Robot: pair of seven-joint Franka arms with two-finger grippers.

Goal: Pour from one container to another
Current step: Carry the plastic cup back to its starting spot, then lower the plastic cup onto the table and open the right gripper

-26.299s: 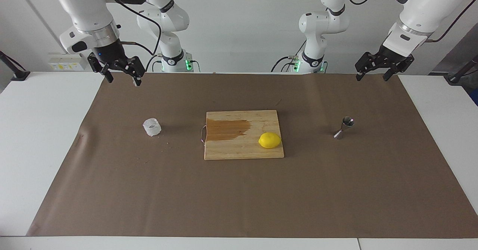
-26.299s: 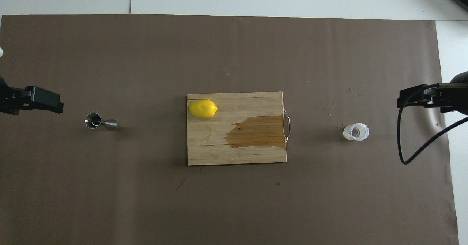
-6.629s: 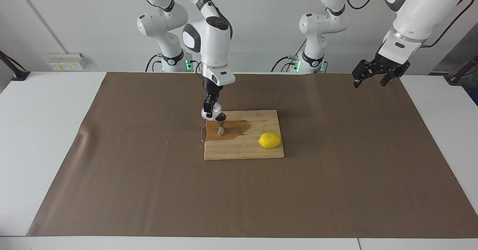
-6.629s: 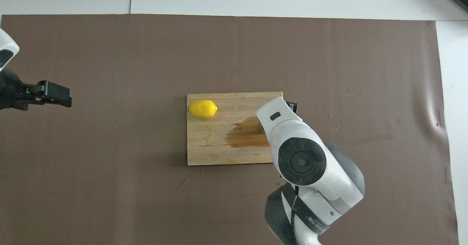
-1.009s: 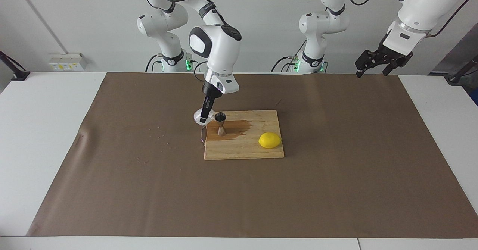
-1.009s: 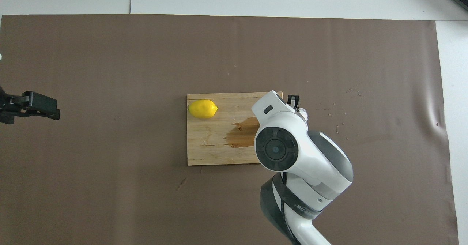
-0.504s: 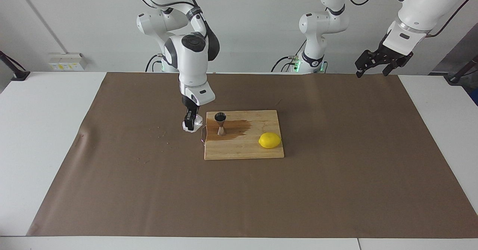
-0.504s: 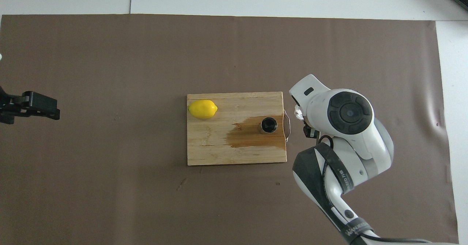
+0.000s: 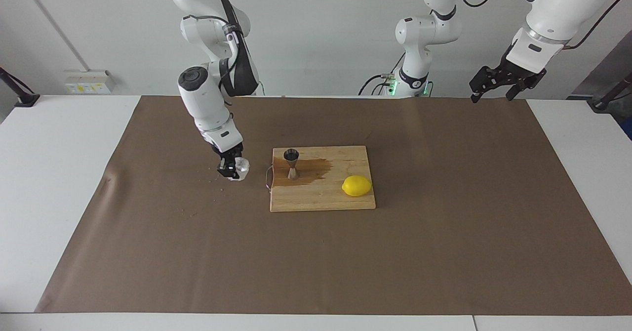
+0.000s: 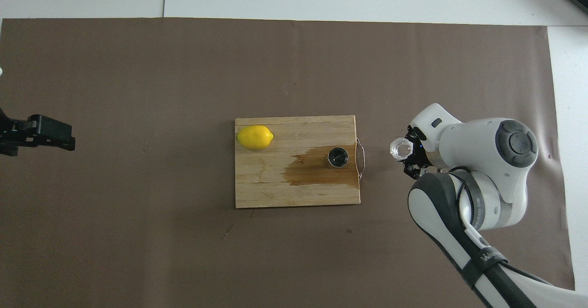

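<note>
Brown paper (image 9: 444,252) covers my table, with white wall above it. Closest to the robots, I see my left gripper (image 9: 498,91) waiting in the air over the paper's edge at its own end, jaws spread wide with nothing between them. My right gripper (image 9: 232,167) sits low over the paper, closed on the cup (image 9: 241,168), which is pinched between its fingers with its mouth facing up in the overhead view (image 10: 399,148); I can't tell whether its base touches the paper. Just beside it lies the board (image 9: 326,197), its wire handle (image 9: 268,177) toward the cup. On the board's wet patch (image 10: 308,172) the jigger (image 9: 292,163) stands upright, apart from the cup. Farther out lies a lemon (image 9: 356,186).
</note>
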